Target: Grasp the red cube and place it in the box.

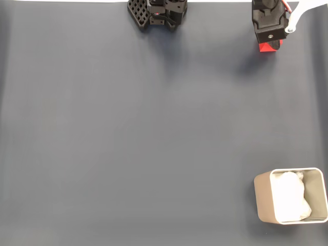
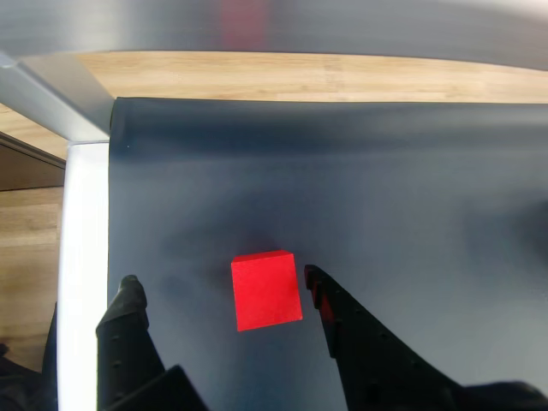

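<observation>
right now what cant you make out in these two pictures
- Red cube, fixed view: mostly covered by the arm above it.
- Gripper, wrist view: fingers sit either side of the cube, but whether they touch the mat cannot be told.
- Box, fixed view: right wall runs off the frame edge; white padding hides its floor.
- Arm base, fixed view: cut off by the top edge.

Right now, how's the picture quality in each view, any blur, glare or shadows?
Fixed view: even, soft light, a faint shadow on the mat below the arm, the box sharp. Wrist view: the cube is sharp between the open gripper fingers, a soft dark shadow behind it; the top band is blurred with a smeared red reflection.
</observation>
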